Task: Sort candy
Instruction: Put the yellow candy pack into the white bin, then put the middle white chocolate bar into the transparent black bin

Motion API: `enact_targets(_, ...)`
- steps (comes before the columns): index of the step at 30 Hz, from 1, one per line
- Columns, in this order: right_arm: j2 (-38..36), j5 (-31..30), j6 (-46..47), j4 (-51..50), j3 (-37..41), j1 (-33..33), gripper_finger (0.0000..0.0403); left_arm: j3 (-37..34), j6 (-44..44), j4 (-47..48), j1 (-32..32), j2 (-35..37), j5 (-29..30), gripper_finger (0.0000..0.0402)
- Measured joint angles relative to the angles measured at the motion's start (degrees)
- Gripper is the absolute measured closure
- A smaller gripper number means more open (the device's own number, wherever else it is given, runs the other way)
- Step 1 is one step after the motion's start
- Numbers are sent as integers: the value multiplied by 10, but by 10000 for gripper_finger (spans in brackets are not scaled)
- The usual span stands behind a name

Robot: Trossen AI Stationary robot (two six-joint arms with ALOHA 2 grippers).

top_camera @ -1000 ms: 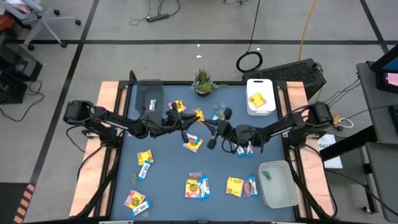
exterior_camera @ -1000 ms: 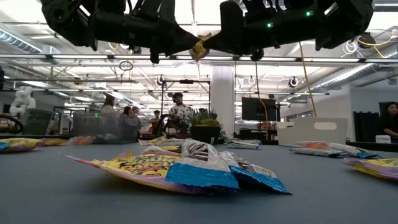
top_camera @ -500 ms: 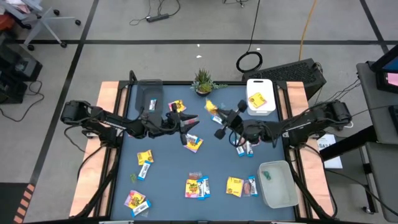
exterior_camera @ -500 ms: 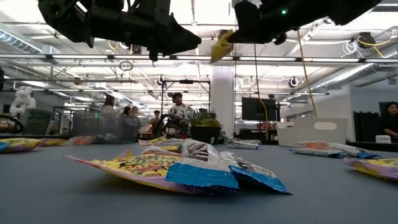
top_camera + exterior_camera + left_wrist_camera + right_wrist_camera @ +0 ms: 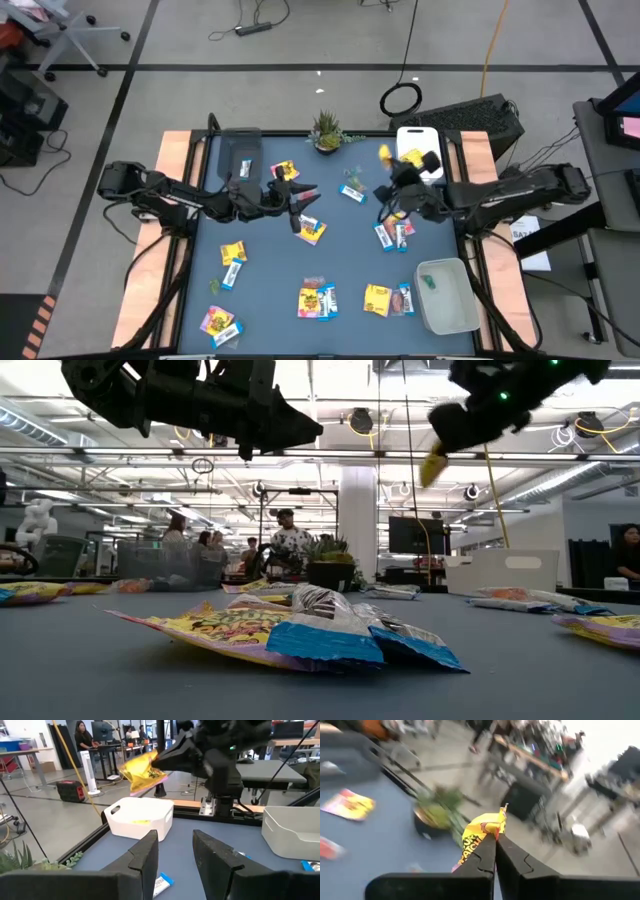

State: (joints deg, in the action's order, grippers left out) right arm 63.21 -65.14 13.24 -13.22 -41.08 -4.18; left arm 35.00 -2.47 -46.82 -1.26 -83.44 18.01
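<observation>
My right gripper (image 5: 390,168) is shut on a yellow candy packet (image 5: 384,153) high above the table, beside the white bin (image 5: 432,178) at the far right. The low view shows the yellow packet (image 5: 432,463) under my right gripper (image 5: 447,440). My left gripper (image 5: 306,197) hovers open over the table's middle, touching nothing. More candy lies flat on the blue table: yellow packets (image 5: 318,298) and blue-and-white bars (image 5: 385,235). One yellow packet (image 5: 412,160) lies inside the white bin. My right gripper pinches the yellow packet by one end (image 5: 489,834) between its two fingers (image 5: 480,857). The fingers come from the table's right, slanting toward the far side. The packet is lifted clear and sticks out past the fingertips; in the low view it droops below them.
A small potted plant (image 5: 326,130) stands at the far edge. A dark tray (image 5: 240,155) sits at the far left and a clear bin (image 5: 448,295) at the near right. Candy is scattered over the near half (image 5: 220,322). People stand in the room beyond.
My right gripper has carried the yellow packet away from my left gripper, where both met it a second ago, toward the table's right and far edge, up to the white bin. My left gripper has stayed over the middle without the packet.
</observation>
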Motion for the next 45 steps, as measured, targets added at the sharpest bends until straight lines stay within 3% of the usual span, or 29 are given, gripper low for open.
enact_targets(6, -23, 32, 233, -249, 0, 76, 401, 0, 0, 2, 0, 0, 0, 274)
enact_targets(11, -14, 85, 315, -288, 15, 148, 401, 0, 0, 3, 0, 0, 0, 274)
enact_targets(19, -11, 172, 313, -195, 67, 257, 401, 0, 0, 13, 0, 0, 0, 274)
enact_targets(27, -10, 222, 312, -132, 96, 331, 394, 0, 0, 13, 0, 0, 0, 274)
enact_targets(34, -10, 237, 299, -131, 97, 346, 339, 0, 0, 22, 0, 0, 0, 274)
enact_targets(39, -18, 251, 228, -142, 85, 346, 295, 0, 0, 55, 1, 0, 0, 274)
enact_targets(42, -36, 284, 189, -144, 63, 340, 293, 0, 0, 72, 1, 0, 1, 274)
enact_targets(45, -53, 313, 151, -137, 45, 316, 316, 0, 0, 91, 1, 0, 0, 274)
